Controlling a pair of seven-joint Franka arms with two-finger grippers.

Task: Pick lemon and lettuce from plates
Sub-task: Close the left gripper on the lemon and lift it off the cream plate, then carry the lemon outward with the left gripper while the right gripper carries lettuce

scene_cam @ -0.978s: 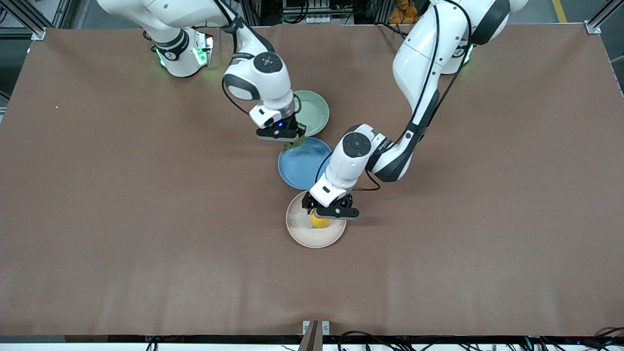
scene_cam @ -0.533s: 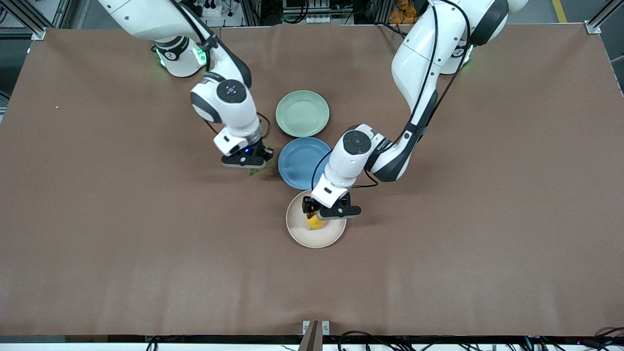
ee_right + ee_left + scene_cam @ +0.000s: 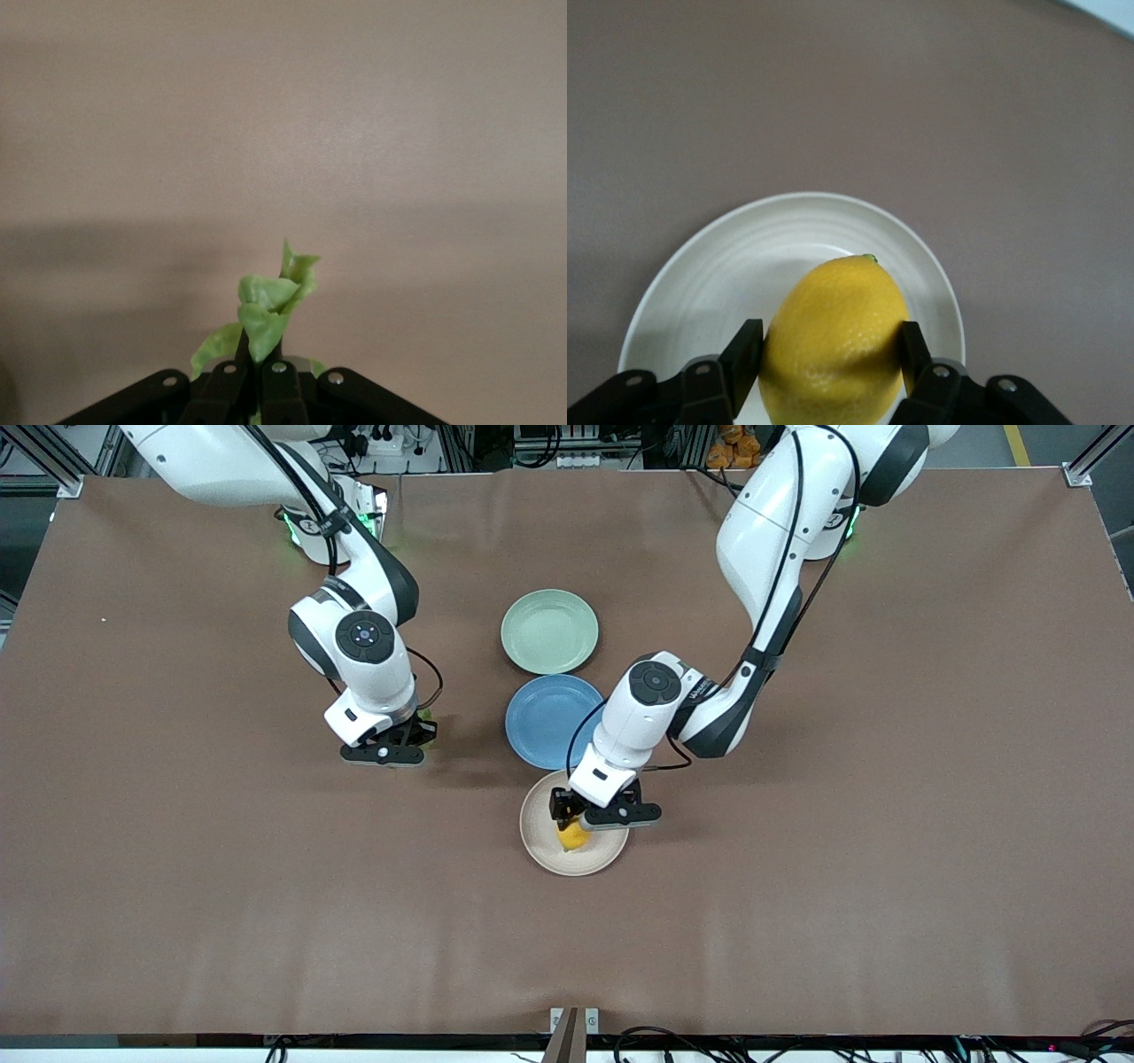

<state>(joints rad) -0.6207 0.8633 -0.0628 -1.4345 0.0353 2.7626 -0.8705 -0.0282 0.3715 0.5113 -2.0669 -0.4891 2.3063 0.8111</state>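
Observation:
My left gripper (image 3: 592,821) is over the beige-cream plate (image 3: 545,850), closing on the yellow lemon (image 3: 573,837). In the left wrist view the fingers (image 3: 747,350) are at both sides of the lemon (image 3: 833,336), which is on or just above the plate (image 3: 735,257). My right gripper (image 3: 387,751) is over bare table, toward the right arm's end from the blue plate. It is shut on the green lettuce leaf (image 3: 268,310), which sticks out past the tips of the right gripper (image 3: 260,352). In the front view the hand hides the leaf. The pale green plate (image 3: 549,631) is bare.
A blue plate (image 3: 545,722) lies between the pale green plate and the beige-cream plate, touching or nearly touching both. The left arm's forearm reaches over its edge. The brown table (image 3: 842,824) spreads wide round the plates.
My right gripper has carried the lettuce away from over the blue plate, toward the right arm's end and over bare table. My left gripper is now closing on the lemon and has barely shifted.

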